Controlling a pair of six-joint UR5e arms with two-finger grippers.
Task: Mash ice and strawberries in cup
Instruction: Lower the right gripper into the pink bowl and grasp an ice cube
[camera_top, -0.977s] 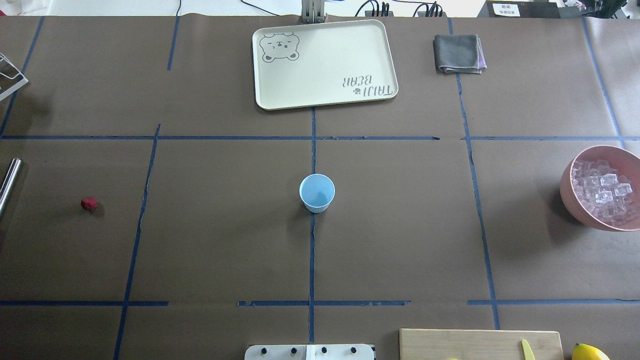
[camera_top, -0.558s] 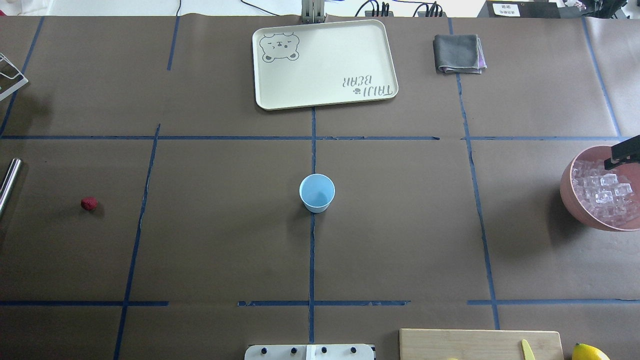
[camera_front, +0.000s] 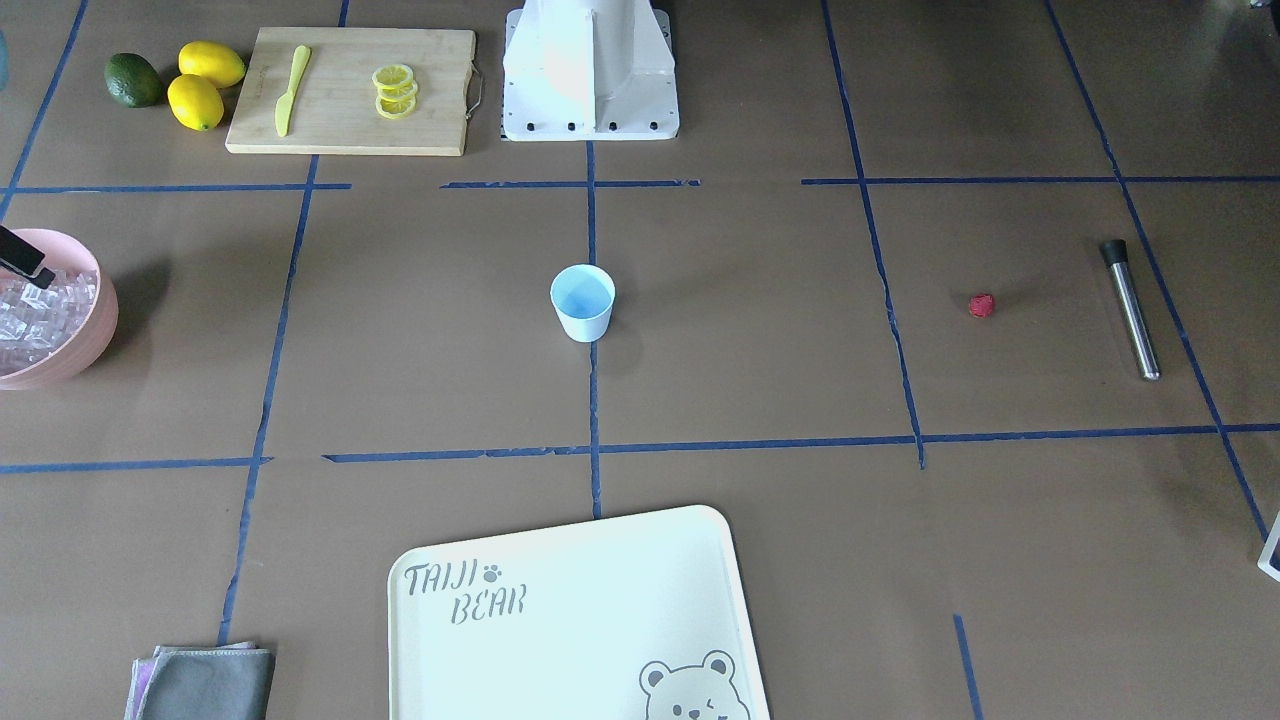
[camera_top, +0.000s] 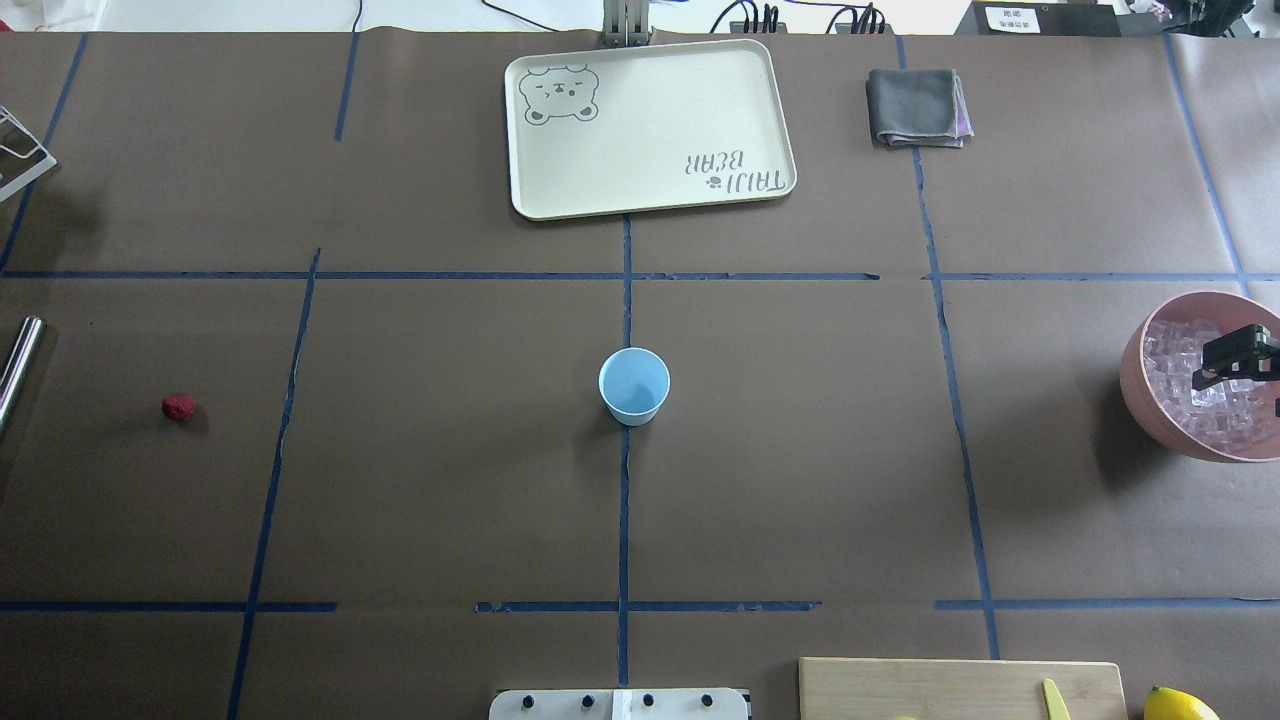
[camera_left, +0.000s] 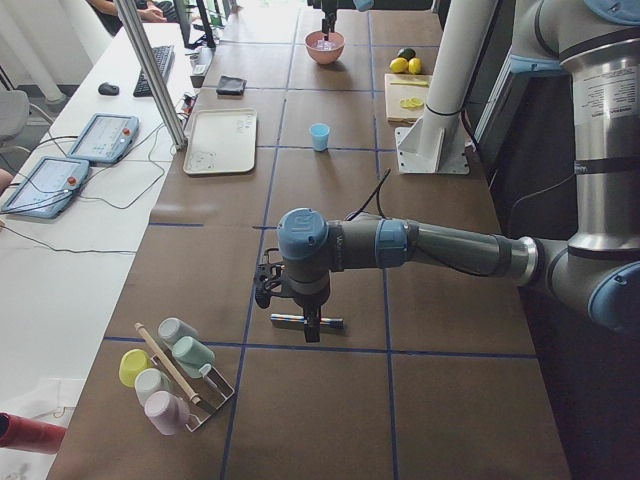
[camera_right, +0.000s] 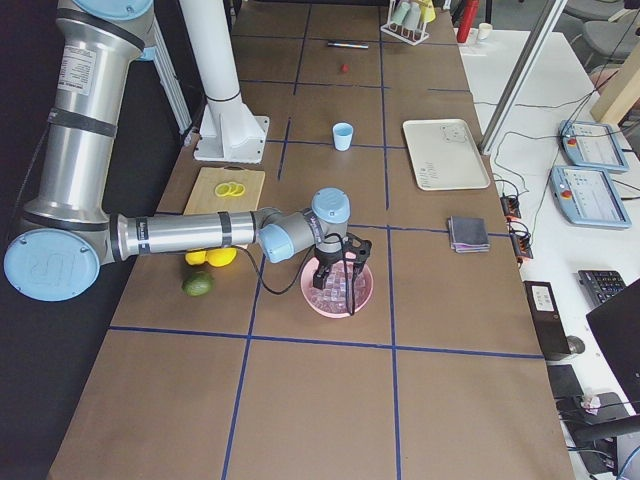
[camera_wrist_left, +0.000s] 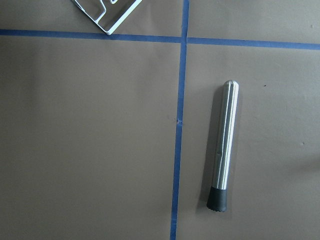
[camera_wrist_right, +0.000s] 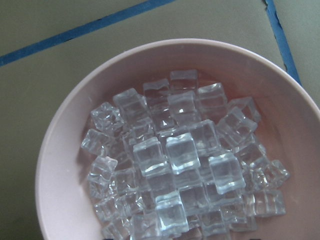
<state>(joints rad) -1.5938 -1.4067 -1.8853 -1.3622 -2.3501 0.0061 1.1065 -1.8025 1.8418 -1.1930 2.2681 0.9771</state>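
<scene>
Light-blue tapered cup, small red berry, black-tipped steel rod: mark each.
Light-blue tapered cup (camera_top: 634, 382), overhead view, its inside.
Small red berry (camera_top: 178, 406), overhead view, top surface.
Black-tipped steel rod (camera_wrist_left: 223, 145), left wrist view, mid-shaft.

The cup (camera_top: 634, 385) sits at the middle of the bench (camera_top: 800, 480). Well to the robot's left lies the strawberry (camera_top: 178, 406), and beyond it a metal rod (camera_front: 1132, 310), under the left hand (camera_left: 303, 322). At the right edge the bowl (camera_top: 1135, 400) holds the ice (camera_wrist_right: 175, 155), with the right hand (camera_right: 336, 282) above it. A tray (camera_top: 650, 130) lies beyond the cup, with a folded cloth (camera_top: 918, 107) to its right. A cutting board (camera_front: 350, 115) lies by the robot's base, on its right.
</scene>
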